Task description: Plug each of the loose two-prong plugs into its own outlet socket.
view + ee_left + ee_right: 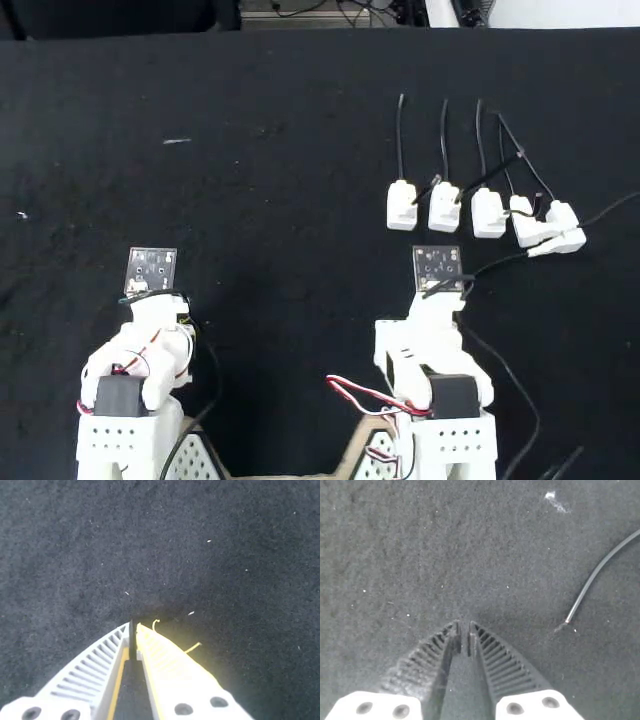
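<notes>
White plugs (444, 207) lie on black cloth (250, 180), ahead of the right gripper (464, 630) and well apart from it.
Three white blocks sit in a row, with two or three more tangled beside them. Plug and socket cannot be told apart. They are probably light, hard and slick, and their springy cords (399, 140) may tug, so pinch across the flat sides. The left gripper (134, 627) and the right have their jaws together — holding nothing.

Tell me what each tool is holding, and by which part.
Nothing is held. The left tool and right tool are shut and empty over the black cloth table; the white plastic plugs with black cords lie apart from them.
</notes>
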